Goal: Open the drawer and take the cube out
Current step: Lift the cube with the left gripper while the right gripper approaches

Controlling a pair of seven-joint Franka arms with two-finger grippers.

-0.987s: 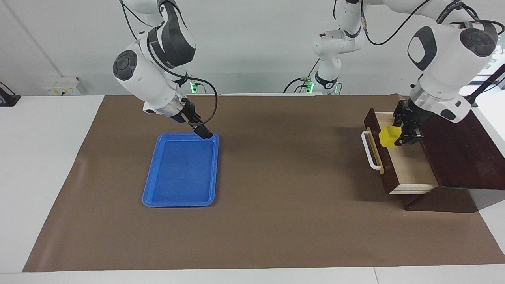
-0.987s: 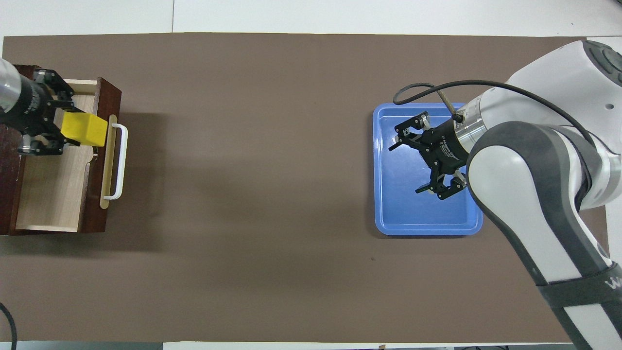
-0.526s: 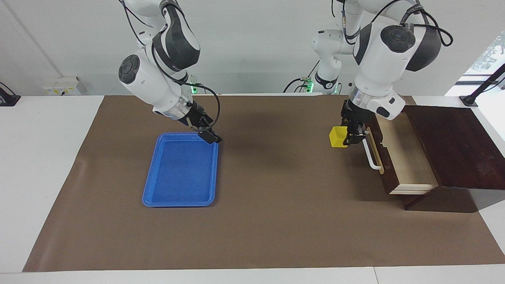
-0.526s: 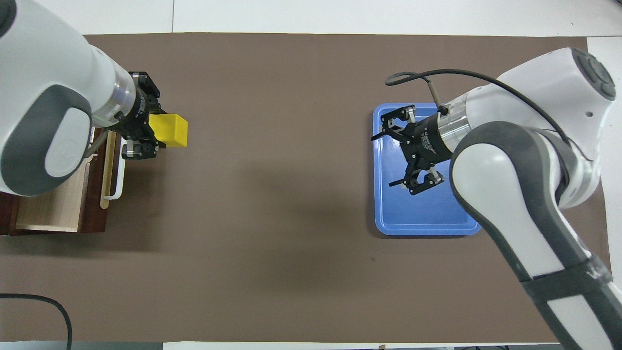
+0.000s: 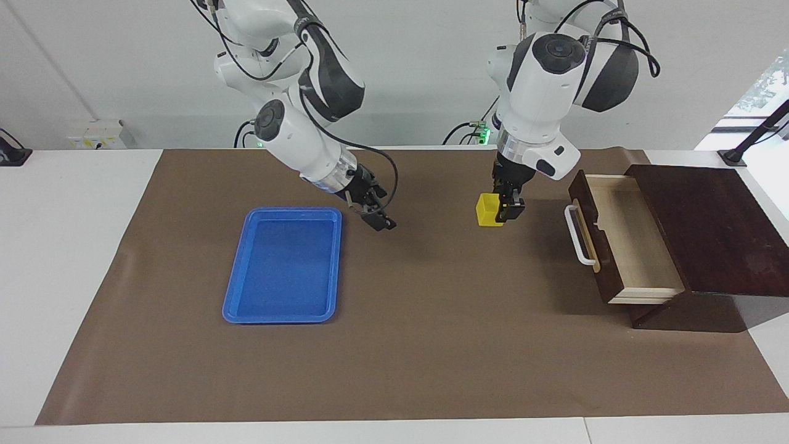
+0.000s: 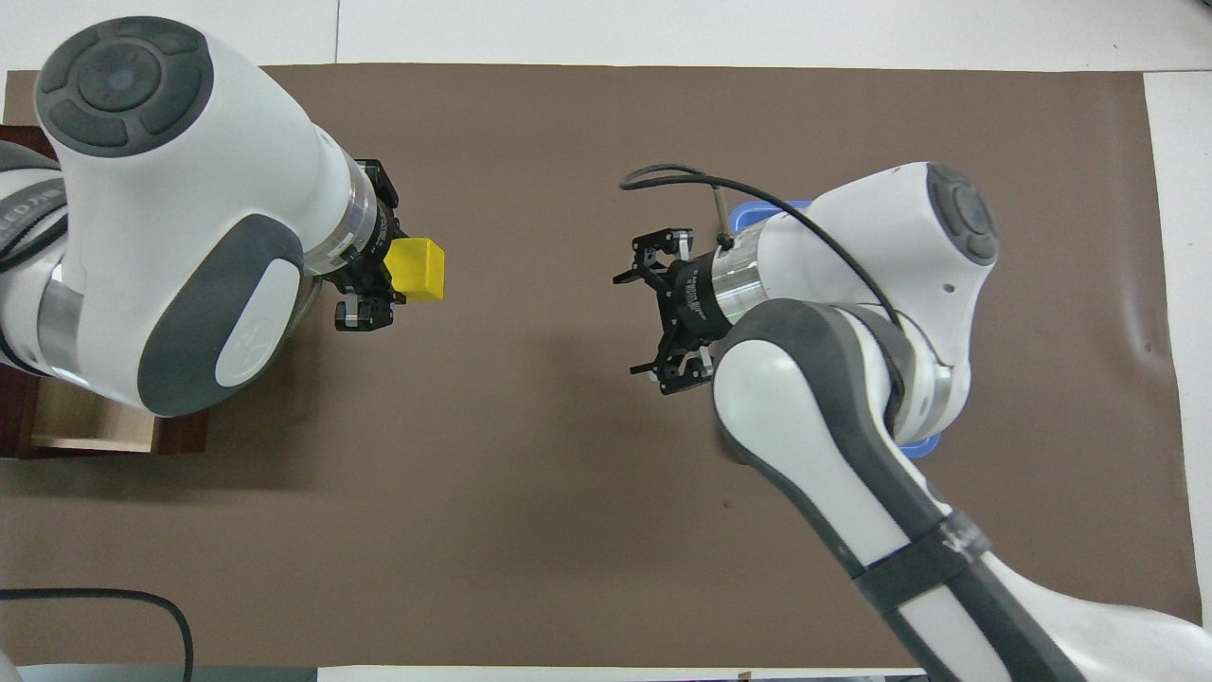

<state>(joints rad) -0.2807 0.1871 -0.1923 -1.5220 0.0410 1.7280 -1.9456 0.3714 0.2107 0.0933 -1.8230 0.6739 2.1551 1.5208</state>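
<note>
Cube (image 5: 489,209) hangs clamped in the left gripper (image 5: 504,211) above bare mat, the open drawer (image 5: 622,237) beside. Right gripper (image 6: 663,313), fingers spread wide, hovers facing it. A loosened grip here would, I think, drop the cube.

- A brown mat (image 5: 431,345) covers most of the table, spreading out under both grippers.
- The white table (image 5: 68,246) shows bare past the mat at the right arm's end, well apart from the grippers.
- A plain pale wall (image 5: 419,74) rises above the table edge nearest the robots.
- A white box with yellow marks (image 5: 98,134) sits against that wall.
- A window (image 5: 761,92) lets in daylight at the left arm's end.
- A black stand (image 5: 749,145) leans by it.
</note>
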